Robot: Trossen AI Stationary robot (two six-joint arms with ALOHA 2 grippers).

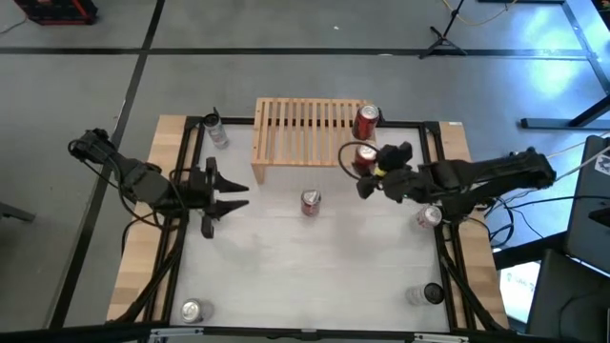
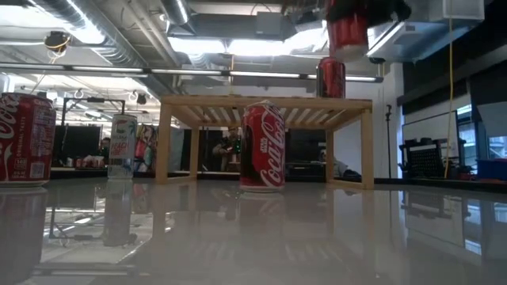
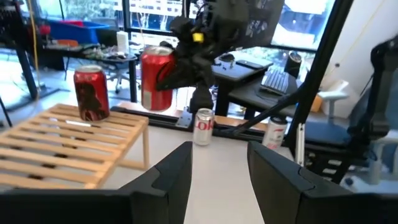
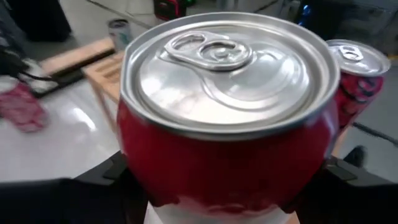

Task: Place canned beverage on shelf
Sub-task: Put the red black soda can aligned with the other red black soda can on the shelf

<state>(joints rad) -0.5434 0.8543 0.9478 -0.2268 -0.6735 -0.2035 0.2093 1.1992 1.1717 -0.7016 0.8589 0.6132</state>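
The light-wood shelf (image 1: 307, 133) stands at the table's far middle, with one red can (image 1: 366, 121) upright on its slatted top at the far right corner. My right gripper (image 1: 368, 164) is shut on a second red can (image 4: 227, 112), held high by the shelf's near right corner; in the low view this can (image 2: 347, 28) hangs above the shelf top (image 2: 265, 101). A third red can (image 1: 311, 202) stands on the table in front of the shelf. My left gripper (image 1: 225, 195) is open and empty at the table's left, left of the shelf. My right gripper pinches the red can's side wall (image 4: 155, 186) between its two fingers (image 4: 115, 171), one on each side, below the rim. The fingers come level from the table's right side. The can is upright, top up, lifted clear of the table and above the shelf top.
A silver can (image 1: 217, 133) stands left of the shelf. More cans stand at the right (image 1: 428, 217), near right (image 1: 431, 293) and near left (image 1: 193, 310). The low view shows a red can (image 2: 24, 138) close at its left.
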